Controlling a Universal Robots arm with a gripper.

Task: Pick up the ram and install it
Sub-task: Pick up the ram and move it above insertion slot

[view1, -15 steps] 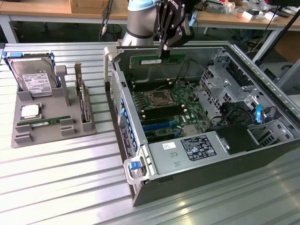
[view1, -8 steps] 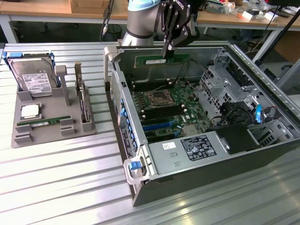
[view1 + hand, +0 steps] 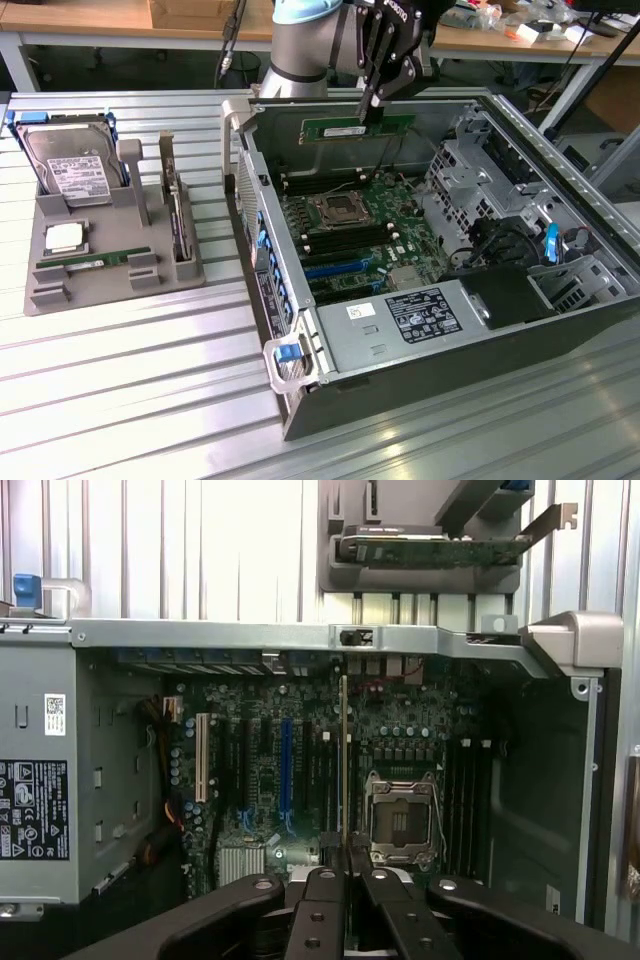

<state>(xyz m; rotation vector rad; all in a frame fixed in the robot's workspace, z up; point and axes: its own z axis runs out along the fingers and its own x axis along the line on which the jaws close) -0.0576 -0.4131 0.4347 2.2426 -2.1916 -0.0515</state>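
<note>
Above the open PC case (image 3: 300, 400), ext. view: gripper (image 3: 372, 103) clenched on the ram (image 3: 345, 128), which hangs in the air over the far end of the mobo (image 3: 400, 250). Beneath it sits the CPU socket (image 3: 338, 210) w/ empty mem slots (image 3: 318, 186) on either side. Drive cage (image 3: 480, 165) is to the ext. view's right, case wall (image 3: 250, 200) to its left. Grey tray (image 3: 45, 300) on the desk (image 3: 130, 400), well apart, carries a hard drive (image 3: 68, 165), a processor chip (image 3: 65, 237) and a 2nd stick (image 3: 95, 262). Open room all round the ram; nothing but the gripper touches it. Its long axis is roughly level, running ext. view's left to right, gripped right of its middle.

Wrist view: ram (image 3: 344, 750) is edge-on, a thin line coming out from the gripper (image 3: 345, 855), over the board just beside the CPU socket (image 3: 402, 820). Mem slots (image 3: 465, 800) run parallel to it. PSU box (image 3: 40, 780) is off to one side.
</note>
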